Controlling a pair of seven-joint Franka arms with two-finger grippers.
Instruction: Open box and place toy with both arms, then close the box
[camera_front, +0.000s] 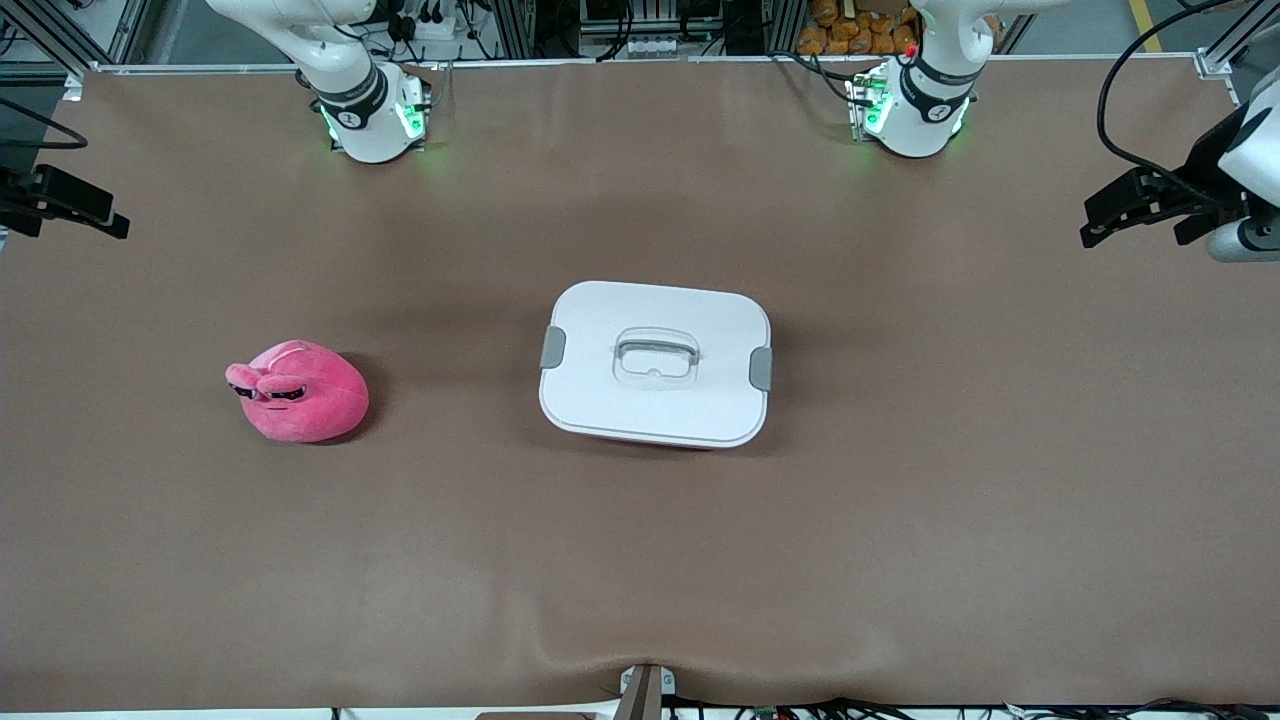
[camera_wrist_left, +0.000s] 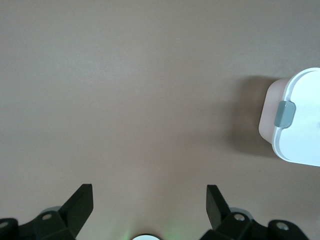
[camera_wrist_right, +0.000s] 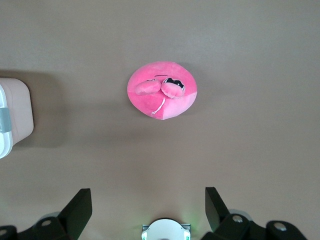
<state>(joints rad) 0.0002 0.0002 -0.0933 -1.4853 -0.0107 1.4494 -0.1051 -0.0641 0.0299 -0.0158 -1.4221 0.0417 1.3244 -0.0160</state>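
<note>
I've got the box (camera_front: 656, 363) sitting mid-table w/ its lid (camera_front: 700, 410) on: smooth white plastic, rounded-rectangle shape, a recessed handle (camera_front: 655, 358) in the centre and a grey clip (camera_front: 552, 347) at each short end. In the left wrist view I can see the tub wall under the lid is translucent pale pink, glossy. The toy (camera_front: 300, 391) is a soft, fuzzy hot-pink plush blob, rounded, w/ dark half-shut eyes and a grumpy look. It lies on the table (camera_front: 900, 520) toward the right arm's end, well apart from the box, about level w/ it. Table cover is matte brown, slightly rippled near the front edge.

Left gripper (camera_wrist_left: 149, 206) hangs over bare table at the left arm's end, black fingers spread wide, nothing between them. Right gripper (camera_wrist_right: 148, 209) is up over the table near the toy, fingers likewise apart and empty. Both arms wait.
</note>
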